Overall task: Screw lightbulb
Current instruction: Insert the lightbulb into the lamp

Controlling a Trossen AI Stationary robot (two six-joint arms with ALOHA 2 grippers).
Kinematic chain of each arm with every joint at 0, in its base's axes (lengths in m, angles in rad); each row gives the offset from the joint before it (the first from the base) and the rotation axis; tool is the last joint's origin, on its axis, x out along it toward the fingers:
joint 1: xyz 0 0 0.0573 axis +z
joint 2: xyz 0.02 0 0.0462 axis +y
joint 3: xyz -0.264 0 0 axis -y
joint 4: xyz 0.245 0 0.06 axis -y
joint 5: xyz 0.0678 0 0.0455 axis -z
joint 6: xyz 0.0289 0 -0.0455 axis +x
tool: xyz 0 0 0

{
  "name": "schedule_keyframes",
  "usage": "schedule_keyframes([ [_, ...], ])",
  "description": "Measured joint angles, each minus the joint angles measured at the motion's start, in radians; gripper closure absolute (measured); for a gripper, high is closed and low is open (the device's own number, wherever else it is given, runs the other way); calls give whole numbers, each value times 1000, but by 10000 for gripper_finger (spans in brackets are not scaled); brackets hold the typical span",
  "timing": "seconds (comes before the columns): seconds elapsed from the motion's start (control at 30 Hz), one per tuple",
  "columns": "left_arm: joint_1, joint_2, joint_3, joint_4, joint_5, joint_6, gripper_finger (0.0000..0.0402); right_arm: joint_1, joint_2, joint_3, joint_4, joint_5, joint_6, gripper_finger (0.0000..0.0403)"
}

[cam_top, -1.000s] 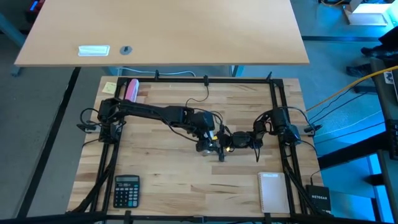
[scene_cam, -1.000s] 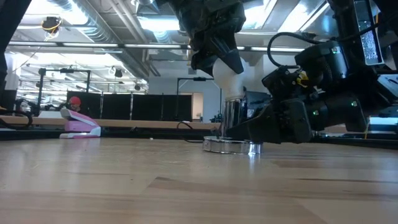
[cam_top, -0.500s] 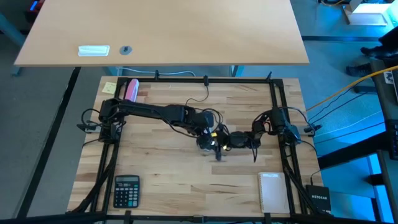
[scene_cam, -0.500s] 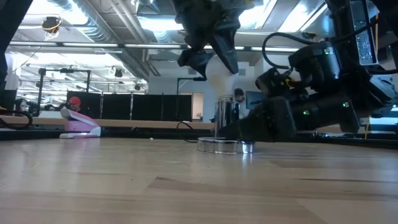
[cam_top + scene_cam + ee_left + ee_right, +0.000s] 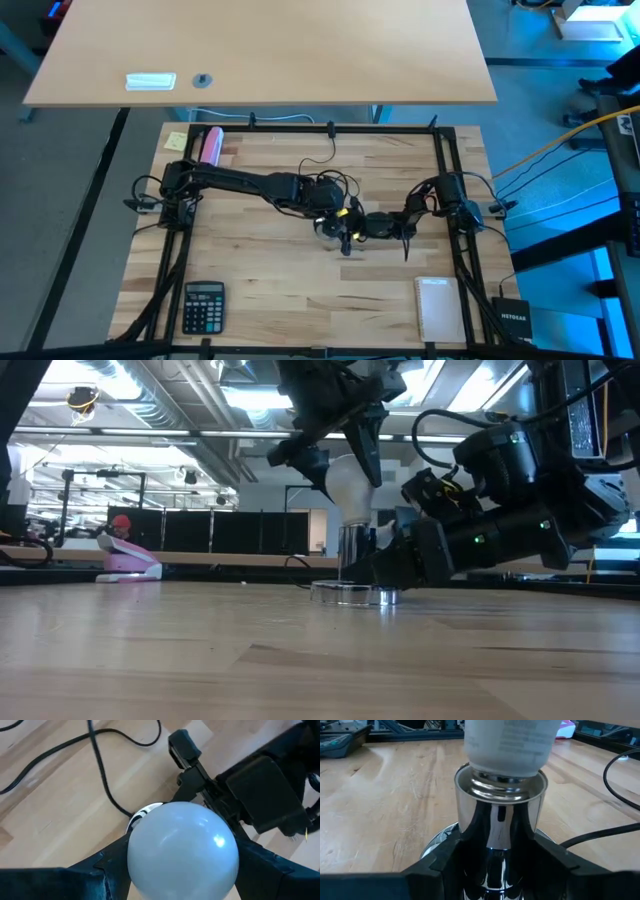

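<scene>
Small white rounded lightbulb stands upright over the shiny silver cylindrical socket, its metal screw base sitting in the socket's open mouth — near the middle of the pale wooden plank counter. Left gripper comes from above; its dark fingers press both sides of the bulb's globe, clamped on it. Right gripper lies low at counter level, fingers closed around the socket's stem just above its round base plate. A black cord trails from the socket across the boards. Farther out — black calculator at the near left corner, cream notebook near right, long pink-and-white object at the far left.
</scene>
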Motion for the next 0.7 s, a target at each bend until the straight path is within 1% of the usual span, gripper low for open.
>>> schedule_keyframes([
  [0.13,-5,2,12,-19,-15,3,141,0,-17,2,-15,5,-2,223],
  [0.27,-6,4,22,-31,-15,23,141,0,-74,0,-93,5,-5,223],
  [0.37,-6,7,43,-72,-16,46,141,-2,-137,3,-196,5,-7,223],
  [0.5,-5,6,45,-75,-23,76,141,-2,-209,13,-327,6,-6,223],
  [0.7,-3,2,46,-90,-26,96,141,-3,-281,95,-566,-25,-2,223],
])
